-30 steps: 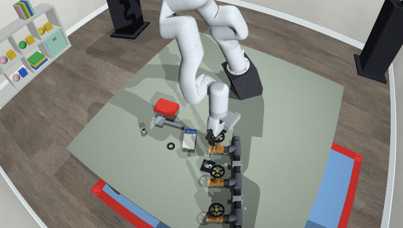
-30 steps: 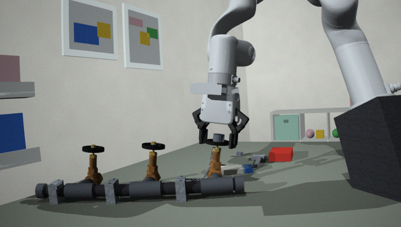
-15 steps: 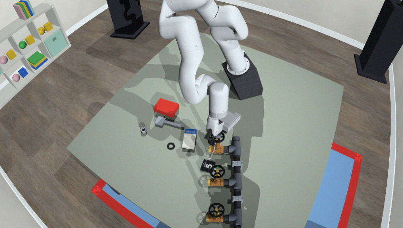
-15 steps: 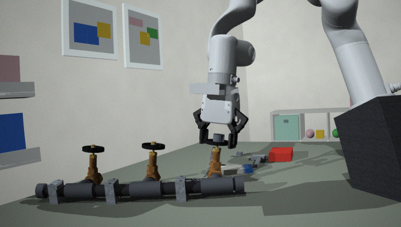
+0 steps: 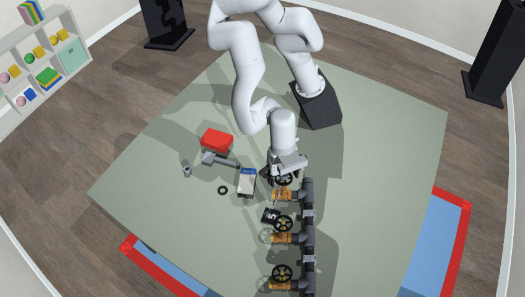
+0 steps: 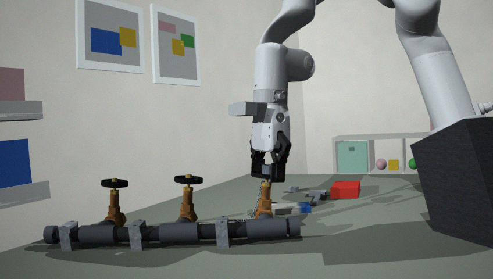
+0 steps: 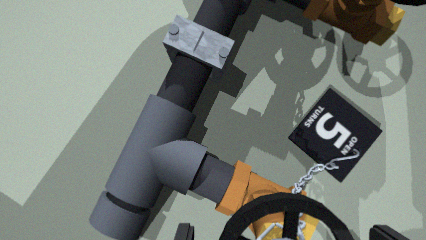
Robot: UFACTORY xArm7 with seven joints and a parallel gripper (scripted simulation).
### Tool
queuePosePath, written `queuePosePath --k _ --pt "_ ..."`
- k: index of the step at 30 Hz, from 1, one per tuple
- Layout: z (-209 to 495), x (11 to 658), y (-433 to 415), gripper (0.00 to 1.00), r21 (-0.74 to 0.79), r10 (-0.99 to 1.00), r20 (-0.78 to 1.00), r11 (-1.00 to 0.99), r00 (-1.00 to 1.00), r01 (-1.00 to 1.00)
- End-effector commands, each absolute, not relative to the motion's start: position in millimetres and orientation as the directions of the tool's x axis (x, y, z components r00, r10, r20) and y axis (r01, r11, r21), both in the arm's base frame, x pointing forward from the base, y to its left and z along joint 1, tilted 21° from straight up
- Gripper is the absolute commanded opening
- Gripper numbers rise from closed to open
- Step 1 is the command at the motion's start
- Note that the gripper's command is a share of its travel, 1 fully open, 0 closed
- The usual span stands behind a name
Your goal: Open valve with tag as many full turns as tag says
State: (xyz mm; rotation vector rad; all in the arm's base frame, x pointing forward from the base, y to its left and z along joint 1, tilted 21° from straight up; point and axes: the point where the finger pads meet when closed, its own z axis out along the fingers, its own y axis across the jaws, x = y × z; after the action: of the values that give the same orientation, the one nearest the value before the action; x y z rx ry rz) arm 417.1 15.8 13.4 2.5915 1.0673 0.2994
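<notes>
Three brass valves with black handwheels stand in a row on a dark grey pipe (image 5: pixel 308 235). The valve nearest the arm's base (image 5: pixel 283 192) has a chain running to a black tag (image 5: pixel 270 216) that reads "OPEN 5 TURNS"; the tag also shows in the wrist view (image 7: pixel 335 133). My gripper (image 5: pixel 280 177) hangs straight over that valve's handwheel (image 7: pixel 285 217), open, with a finger on each side of the rim (image 6: pixel 266 170). The middle valve (image 5: pixel 282 225) and the far valve (image 5: pixel 282 276) stand apart from the gripper.
A red box (image 5: pixel 216 140), a grey hammer-shaped tool (image 5: pixel 218 159), a white and blue box (image 5: pixel 246 181), a black ring (image 5: pixel 221 189) and a small grey nut (image 5: pixel 188 171) lie on the mat left of the valves. The arm's dark base (image 5: pixel 316 104) stands behind.
</notes>
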Motion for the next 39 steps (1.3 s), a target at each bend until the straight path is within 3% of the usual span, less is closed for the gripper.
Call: queuePosePath --k 1,13,15,16,19,30,32,39 --pt "14.2 417.9 16.7 1.00 0.359 0.507 0.190 -0.833 0.841 0.421" --pt "14.2 417.9 16.7 1.00 0.189 0.009 0.315 -0.980 0.949 -0.054" --pt "14.2 417.9 16.7 1.00 0.189 0.009 0.315 -0.980 0.949 -0.054" --pt "14.2 417.9 16.7 1.00 0.143 -0.120 0.334 -0.974 0.935 -0.176" --pt "14.2 417.9 16.7 1.00 0.097 -0.234 0.341 -0.955 0.911 -0.281" --pt "14.2 417.9 16.7 1.00 -0.087 -0.660 0.321 -0.735 0.679 -0.673" --pt "14.2 417.9 16.7 1.00 -0.087 -0.660 0.321 -0.735 0.679 -0.673" --pt "14.2 417.9 16.7 1.00 -0.206 -0.884 0.263 -0.444 0.387 -0.872"
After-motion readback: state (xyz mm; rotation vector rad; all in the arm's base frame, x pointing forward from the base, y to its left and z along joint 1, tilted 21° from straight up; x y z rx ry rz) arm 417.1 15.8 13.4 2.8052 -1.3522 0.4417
